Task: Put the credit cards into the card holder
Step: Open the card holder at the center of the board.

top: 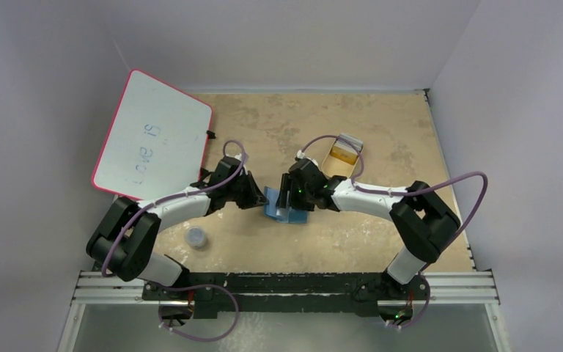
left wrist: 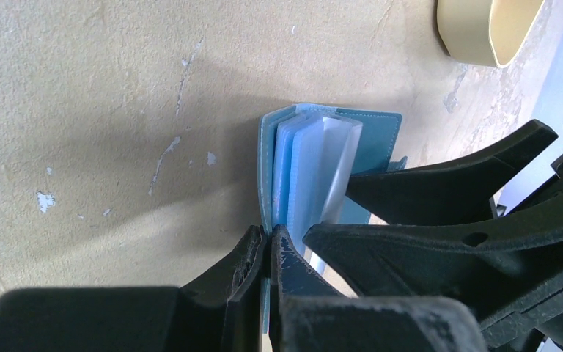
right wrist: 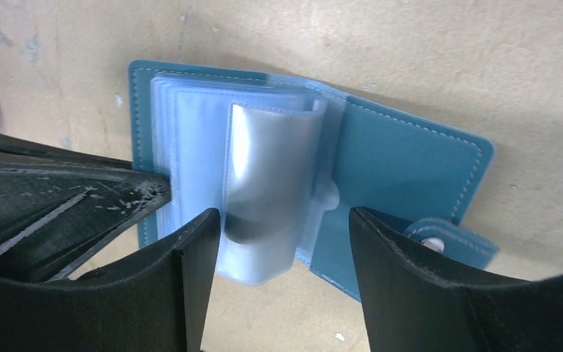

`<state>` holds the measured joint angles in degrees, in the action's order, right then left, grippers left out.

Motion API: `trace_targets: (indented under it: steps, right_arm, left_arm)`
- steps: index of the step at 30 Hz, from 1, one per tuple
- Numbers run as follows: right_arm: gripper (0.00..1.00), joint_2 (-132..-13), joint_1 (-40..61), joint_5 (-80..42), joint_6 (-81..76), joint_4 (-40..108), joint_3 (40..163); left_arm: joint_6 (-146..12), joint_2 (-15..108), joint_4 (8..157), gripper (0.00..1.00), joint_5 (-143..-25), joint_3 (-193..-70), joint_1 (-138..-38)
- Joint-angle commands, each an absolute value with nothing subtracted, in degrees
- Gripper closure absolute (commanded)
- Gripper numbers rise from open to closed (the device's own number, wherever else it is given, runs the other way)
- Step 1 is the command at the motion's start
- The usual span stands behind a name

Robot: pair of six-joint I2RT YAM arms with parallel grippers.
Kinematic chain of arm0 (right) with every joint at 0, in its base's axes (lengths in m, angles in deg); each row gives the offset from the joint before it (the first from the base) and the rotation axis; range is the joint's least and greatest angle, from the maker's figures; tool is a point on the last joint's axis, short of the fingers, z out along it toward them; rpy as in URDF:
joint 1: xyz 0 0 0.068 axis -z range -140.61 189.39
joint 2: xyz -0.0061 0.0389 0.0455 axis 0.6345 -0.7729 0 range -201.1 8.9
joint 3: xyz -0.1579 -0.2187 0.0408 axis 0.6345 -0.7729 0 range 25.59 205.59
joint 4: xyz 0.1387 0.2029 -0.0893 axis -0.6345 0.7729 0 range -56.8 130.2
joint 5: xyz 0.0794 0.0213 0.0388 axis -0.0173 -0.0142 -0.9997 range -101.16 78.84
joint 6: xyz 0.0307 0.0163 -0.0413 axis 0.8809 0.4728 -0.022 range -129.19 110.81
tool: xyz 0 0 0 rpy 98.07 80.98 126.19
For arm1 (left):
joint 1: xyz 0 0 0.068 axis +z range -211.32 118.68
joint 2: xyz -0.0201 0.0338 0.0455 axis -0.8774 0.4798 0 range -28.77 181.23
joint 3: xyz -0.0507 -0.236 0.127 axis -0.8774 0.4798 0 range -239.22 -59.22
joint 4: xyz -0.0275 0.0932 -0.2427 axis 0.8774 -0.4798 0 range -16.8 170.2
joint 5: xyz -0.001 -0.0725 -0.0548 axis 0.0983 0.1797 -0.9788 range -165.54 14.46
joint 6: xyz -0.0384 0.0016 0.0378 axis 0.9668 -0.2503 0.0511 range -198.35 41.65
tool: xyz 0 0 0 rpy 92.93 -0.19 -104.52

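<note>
The blue card holder (top: 279, 206) lies open on the table between my two grippers. My left gripper (left wrist: 270, 238) is shut on the edge of its left cover (left wrist: 267, 154), which stands upright. My right gripper (right wrist: 282, 227) is open over the holder (right wrist: 410, 165). One silvery-clear pocket leaf (right wrist: 271, 169) curls up between its fingers, close against the left finger (right wrist: 194, 257). A dark band shows low on that leaf; whether a card is inside I cannot tell. Orange-yellow credit cards (top: 344, 156) lie in the beige tray (top: 331, 163) behind the right gripper.
A pink-rimmed whiteboard (top: 154, 136) leans at the back left. A small round clear cap (top: 197, 237) sits near the left arm's base. The beige tray's rim (left wrist: 484, 33) shows at the top right of the left wrist view. Grey walls close in the table.
</note>
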<state>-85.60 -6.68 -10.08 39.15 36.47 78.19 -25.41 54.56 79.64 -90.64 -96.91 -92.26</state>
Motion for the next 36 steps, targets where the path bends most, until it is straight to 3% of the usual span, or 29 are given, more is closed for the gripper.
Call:
trace_targets:
  steps: [1,12,23,30,36]
  right_arm:
    - [0.32,-82.67,-6.76,-2.81,38.5,43.42,80.11]
    - [0.34,-80.67,-6.76,4.78,39.23,48.78,78.42]
    - [0.53,-79.73,-7.46,11.57,37.96,54.76,83.97]
    - [0.57,-74.07,-9.62,-2.01,36.32,43.71,84.26]
    - [0.57,-78.51,-9.96,-7.47,37.21,37.99,84.99]
  left_arm:
    - [-26.6,52.83,78.65,1.0,-89.39,-97.39,-92.58]
    - [-26.85,52.75,78.17,0.97,-90.12,-97.15,-92.55]
    - [-27.03,52.61,76.32,0.97,-89.18,-98.79,-92.84]
    - [-24.8,51.98,79.65,1.0,-91.08,-98.15,-93.47]
    - [-24.39,52.02,79.86,1.0,-90.79,-97.89,-93.8]
